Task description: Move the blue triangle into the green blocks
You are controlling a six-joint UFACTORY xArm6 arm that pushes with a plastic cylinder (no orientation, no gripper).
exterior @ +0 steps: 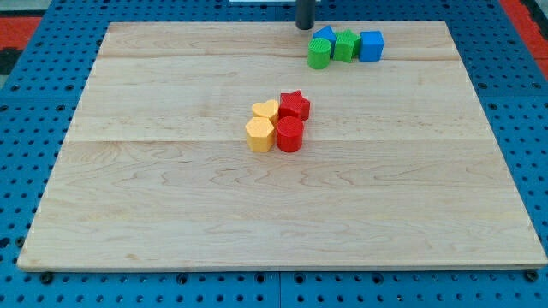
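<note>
Blue triangle (324, 35) sits at the board's (171, 205) top edge, touching both green blocks (332, 49) from the view's upper left. Blue cube (371, 45) touches the greens' right side. The tip (304, 26) stands just left of the triangle. There is no claw, only this rod. Red (291, 121) and yellow (262, 124) blocks cluster well below the greens.

1. No text, label, brand, number or sign can be read anywhere in the view.
2. The wooden tabletop (282, 205) shows only plain grain.
3. The coloured blocks carry no markings that can be made out.
4. The blue pegboard (26, 103) around it bears only holes.
</note>
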